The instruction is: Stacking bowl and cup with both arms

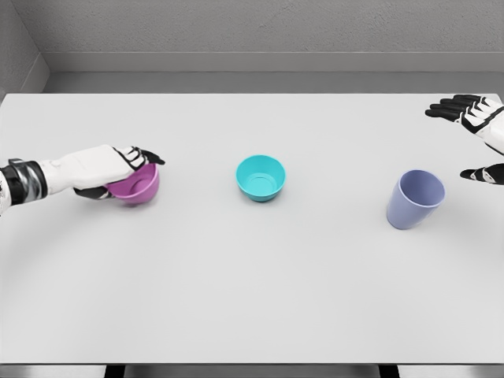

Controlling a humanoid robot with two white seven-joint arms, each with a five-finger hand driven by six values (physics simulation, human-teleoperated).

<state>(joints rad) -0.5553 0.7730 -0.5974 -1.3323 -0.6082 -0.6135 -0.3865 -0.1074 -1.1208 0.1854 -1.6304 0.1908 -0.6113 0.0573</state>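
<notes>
A wide, pale grey table [252, 307] fills most of the frame, with a grey wall behind it along the top. At the left of the frame, the robot's white left arm reaches in from the left edge, and its left hand [118, 169] is wrapped around a small magenta plastic bowl [138, 185]: the dark fingertips [150, 156] curl over the far rim while the thumb shows under the near side, so the hand is holding this bowl. The bowl looks slightly tipped toward the camera, its opening facing up and to the right. Near the centre of the frame, well apart from the magenta bowl, a small teal plastic bowl [261, 177] sits upright on the table, touched by nothing. At the right of the frame stands a lavender-blue plastic cup [415, 199], its opening tilted toward the camera. The right hand [476, 126] comes in from the right edge in the upper right of the frame, fingers spread wide and thumb separate below, holding nothing; it is near the cup but not touching it.
</notes>
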